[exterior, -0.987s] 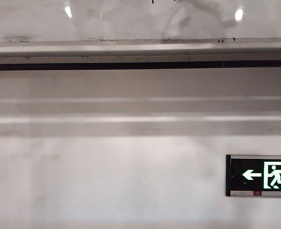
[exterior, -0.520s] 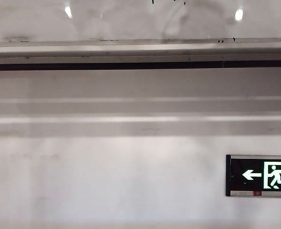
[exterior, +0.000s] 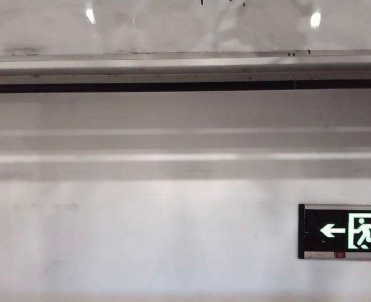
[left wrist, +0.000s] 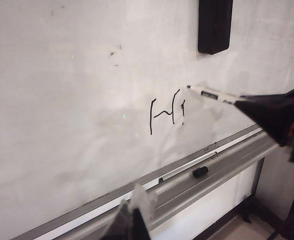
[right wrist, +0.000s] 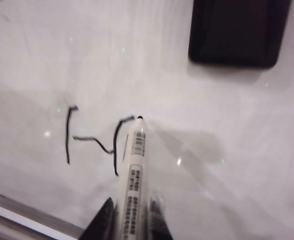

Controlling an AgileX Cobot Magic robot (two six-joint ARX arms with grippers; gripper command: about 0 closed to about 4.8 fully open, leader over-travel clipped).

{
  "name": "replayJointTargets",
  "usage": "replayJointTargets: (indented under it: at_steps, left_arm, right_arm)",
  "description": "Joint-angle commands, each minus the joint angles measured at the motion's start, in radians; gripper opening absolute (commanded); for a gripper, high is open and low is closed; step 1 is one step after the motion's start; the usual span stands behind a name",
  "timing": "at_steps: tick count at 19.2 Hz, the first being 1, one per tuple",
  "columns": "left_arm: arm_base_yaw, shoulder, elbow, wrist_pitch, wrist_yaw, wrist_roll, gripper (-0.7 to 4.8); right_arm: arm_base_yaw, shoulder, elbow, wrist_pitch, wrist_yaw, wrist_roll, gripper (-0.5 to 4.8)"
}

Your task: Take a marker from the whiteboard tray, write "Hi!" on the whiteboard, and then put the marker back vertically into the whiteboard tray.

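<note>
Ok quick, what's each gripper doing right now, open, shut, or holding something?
Left gripper: low by the whiteboard tray, holding nothing; open or shut cannot be told.
Right gripper: shut on the marker, tip at the whiteboard.

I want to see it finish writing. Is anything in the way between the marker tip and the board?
No. The right gripper holds the marker with its tip at the whiteboard, beside the strokes. The black eraser sits higher up, out of the way.

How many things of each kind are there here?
Markers: 2, the marker in the right hand, tip at the whiteboard, and one in the tray.
Erasers: 1, black eraser.
Black piece in the whiteboard tray: 1.
Robot hands: 2; left hand near the tray.
Exit sign: 1.
Total: 7.
</note>
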Motion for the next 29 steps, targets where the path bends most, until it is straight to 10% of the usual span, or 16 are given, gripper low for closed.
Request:
replayJointTargets:
  at_steps: [1, 29]
  left_arm:
    - [0.001, -0.003, 0.005, 0.020, 0.005, 0.000, -0.06]
    - [0.001, -0.003, 0.005, 0.020, 0.004, 0.000, -0.06]
  right_arm:
    - [-0.001, 0.017, 0.004, 0.017, 0.003, -0.002, -0.05]
    - [-0.001, -0.053, 0.005, 0.019, 0.043, -0.003, -0.05]
